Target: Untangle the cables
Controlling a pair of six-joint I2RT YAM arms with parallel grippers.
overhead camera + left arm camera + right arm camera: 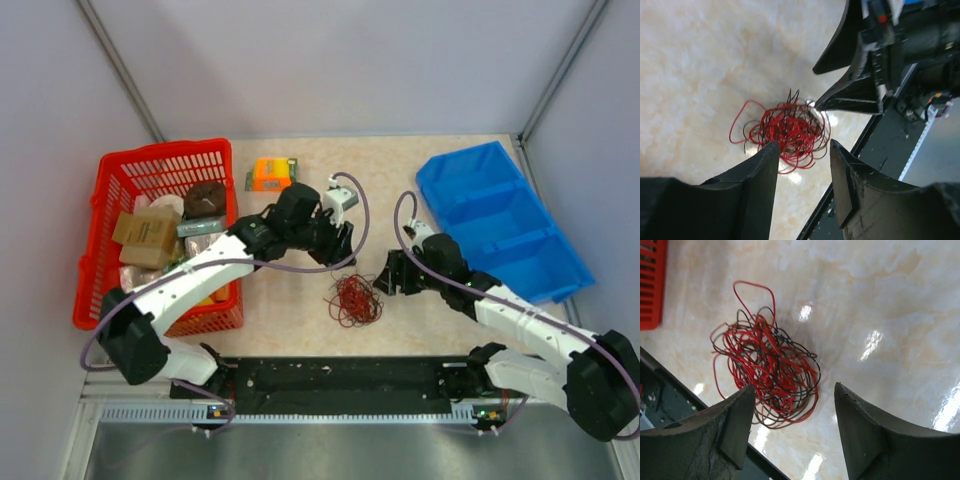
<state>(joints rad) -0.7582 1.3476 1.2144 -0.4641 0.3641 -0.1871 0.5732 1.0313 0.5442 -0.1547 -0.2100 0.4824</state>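
Note:
The cables (355, 299) are a small tangled bundle of thin red and dark wires lying on the beige table near its front edge. They show in the left wrist view (785, 131) and the right wrist view (767, 365). My left gripper (338, 248) is open and empty, above and behind the bundle; its fingertips (771, 150) frame the bundle. My right gripper (392, 275) is open and empty, just right of the bundle; its left fingertip (745, 400) overlaps the bundle's edge in view. The right gripper's fingers also show in the left wrist view (850, 95).
A red basket (110, 215) full of packaged items stands at the left. A blue divided bin (500, 215) stands at the right. An orange box (271, 173) lies at the back. A black rail (340, 378) runs along the near edge.

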